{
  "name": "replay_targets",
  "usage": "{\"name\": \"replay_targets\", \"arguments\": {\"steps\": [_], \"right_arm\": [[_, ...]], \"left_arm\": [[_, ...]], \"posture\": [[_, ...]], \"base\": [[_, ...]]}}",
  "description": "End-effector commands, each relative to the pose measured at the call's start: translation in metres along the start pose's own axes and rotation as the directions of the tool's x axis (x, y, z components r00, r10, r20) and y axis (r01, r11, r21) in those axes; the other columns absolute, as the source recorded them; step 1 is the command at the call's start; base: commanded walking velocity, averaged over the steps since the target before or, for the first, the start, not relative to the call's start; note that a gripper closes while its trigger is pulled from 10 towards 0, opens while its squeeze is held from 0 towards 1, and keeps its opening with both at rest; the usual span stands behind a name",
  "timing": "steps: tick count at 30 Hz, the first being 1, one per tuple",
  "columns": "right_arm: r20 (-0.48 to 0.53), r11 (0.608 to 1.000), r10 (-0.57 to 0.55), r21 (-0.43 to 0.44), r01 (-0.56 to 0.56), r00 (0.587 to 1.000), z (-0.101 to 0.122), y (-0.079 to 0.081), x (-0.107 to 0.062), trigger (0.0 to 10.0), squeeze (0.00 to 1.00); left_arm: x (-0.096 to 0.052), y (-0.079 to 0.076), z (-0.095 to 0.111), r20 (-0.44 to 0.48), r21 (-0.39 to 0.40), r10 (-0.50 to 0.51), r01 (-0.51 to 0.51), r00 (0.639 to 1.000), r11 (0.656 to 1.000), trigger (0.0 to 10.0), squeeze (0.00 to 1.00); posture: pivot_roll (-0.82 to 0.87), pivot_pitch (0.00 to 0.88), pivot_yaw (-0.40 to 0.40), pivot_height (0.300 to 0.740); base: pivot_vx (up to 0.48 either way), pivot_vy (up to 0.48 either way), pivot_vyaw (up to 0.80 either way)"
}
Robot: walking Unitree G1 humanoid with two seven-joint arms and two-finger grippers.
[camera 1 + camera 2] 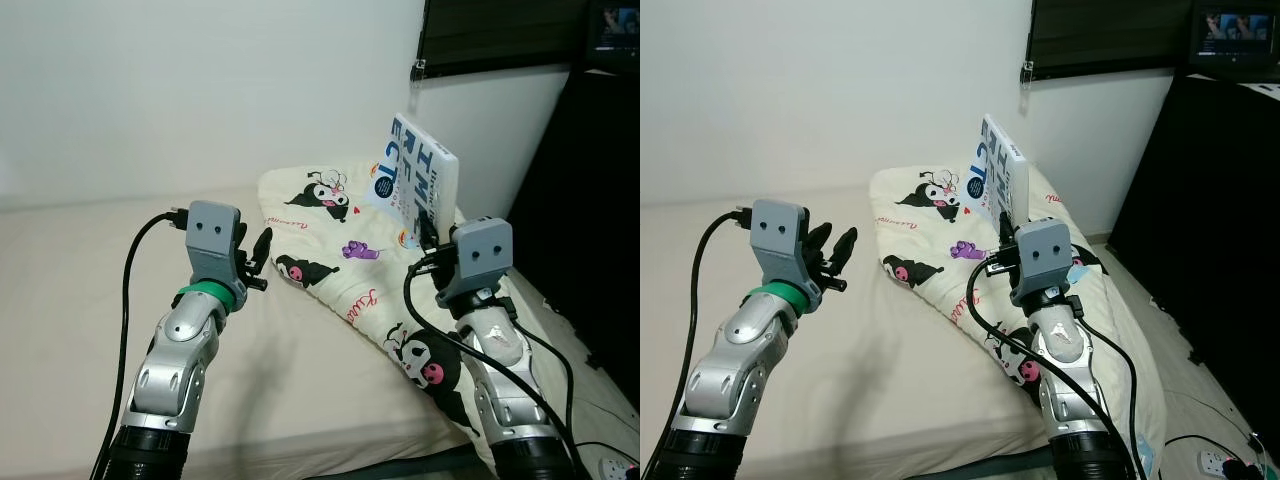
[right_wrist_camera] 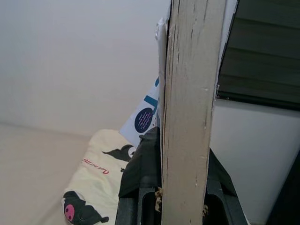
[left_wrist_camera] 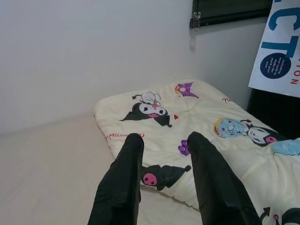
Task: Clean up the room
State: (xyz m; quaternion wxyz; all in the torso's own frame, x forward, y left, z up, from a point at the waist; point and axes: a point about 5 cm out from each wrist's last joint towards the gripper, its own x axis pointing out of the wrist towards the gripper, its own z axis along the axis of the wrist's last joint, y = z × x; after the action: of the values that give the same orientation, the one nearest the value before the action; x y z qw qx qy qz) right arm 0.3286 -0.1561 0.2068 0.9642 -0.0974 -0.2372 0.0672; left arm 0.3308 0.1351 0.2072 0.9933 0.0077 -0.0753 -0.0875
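Note:
A white book with blue lettering [image 1: 415, 178] stands upright in the air above the cartoon-print blanket [image 1: 340, 250]. My right gripper [image 1: 430, 235] is shut on its lower edge; in the right wrist view the book's page edge [image 2: 190, 108] runs between the two black fingers [image 2: 140, 166]. My left gripper [image 1: 258, 258] hovers open over the bed to the left of the blanket, its fingers [image 3: 124, 180] spread with nothing between them.
The beige mattress [image 1: 80, 260] stretches left to a white wall. A black cabinet [image 1: 590, 200] stands at the right, with a dark window blind [image 1: 490, 30] above the bed's head. Cables and a power strip [image 1: 1220, 462] lie on the floor at the right.

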Motion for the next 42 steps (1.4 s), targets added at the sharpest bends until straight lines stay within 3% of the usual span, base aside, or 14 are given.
{"name": "replay_targets", "arguments": {"steps": [1, 42], "right_arm": [[0.03, 1.0, 0.0, 0.021, -0.001, 1.0, 0.0025, 0.0044, -0.0001, 10.0, 0.0], [0.027, 1.0, -0.003, 0.028, 0.002, 1.0, 0.0003, 0.0068, -0.001, 10.0, 0.0]], "left_arm": [[-0.0017, 0.0055, -0.0057, -0.021, 0.002, 0.014, -0.014, 1.0, 1.0, 10.0, 0.0], [-0.0004, 0.0076, -0.0019, -0.009, 0.002, 0.018, -0.018, 1.0, 1.0, 10.0, 0.0]], "posture": [[-0.12, 0.036, 0.108, 0.722], [-0.12, 0.041, 0.119, 0.722]], "base": [[0.0, 0.319, 0.0], [0.0, 0.401, 0.0]]}}
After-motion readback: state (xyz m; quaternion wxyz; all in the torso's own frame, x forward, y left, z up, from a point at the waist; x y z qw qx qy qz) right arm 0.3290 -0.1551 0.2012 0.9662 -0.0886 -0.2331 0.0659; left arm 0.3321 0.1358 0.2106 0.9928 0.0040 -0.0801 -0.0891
